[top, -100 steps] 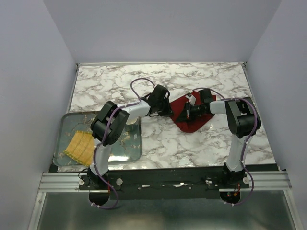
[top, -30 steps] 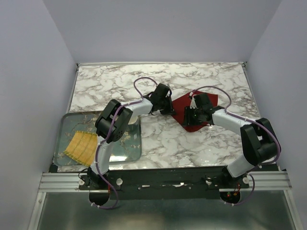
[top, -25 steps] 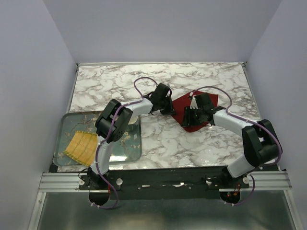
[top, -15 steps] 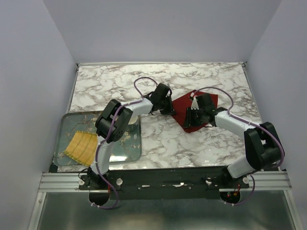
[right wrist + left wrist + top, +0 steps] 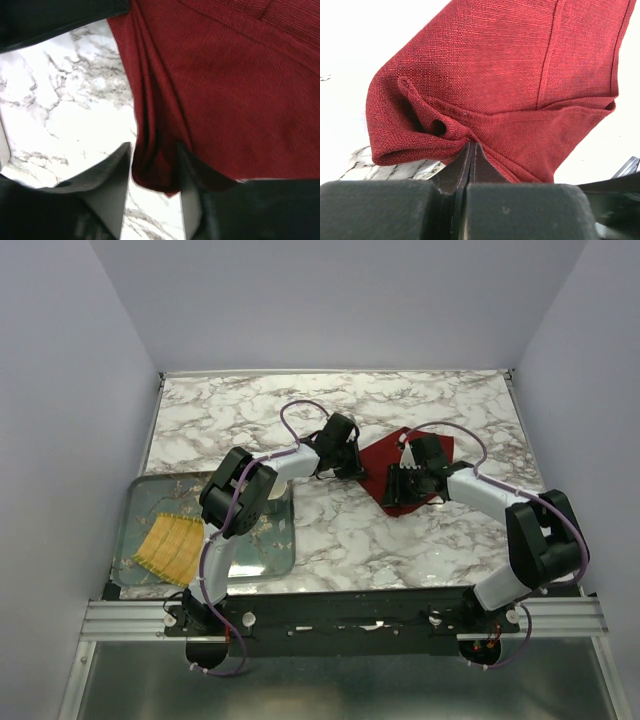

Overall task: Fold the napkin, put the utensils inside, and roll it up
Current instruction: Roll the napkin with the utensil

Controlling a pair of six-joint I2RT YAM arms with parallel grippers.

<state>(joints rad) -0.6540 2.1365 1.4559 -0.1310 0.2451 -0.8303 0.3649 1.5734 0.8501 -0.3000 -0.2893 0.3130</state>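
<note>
Burgundy napkin (image 5: 520, 75) | left hand (image 5: 471, 145) pinches it, right hand (image 5: 155, 165) open around its edge | yellow mat (image 5: 168, 545) on tray (image 5: 275, 550)

Coarse woven matt cloth: napkin (image 5: 520, 75); glossy marble-look table (image 5: 400, 410); tray (image 5: 270, 540) shiny, perhaps metal.

Both arms reach forward, wrists angled inward; the left gripper (image 5: 471, 146) pinches the napkin (image 5: 520, 75), fingertips together; the right gripper (image 5: 154, 172) is open around a fold.
</note>
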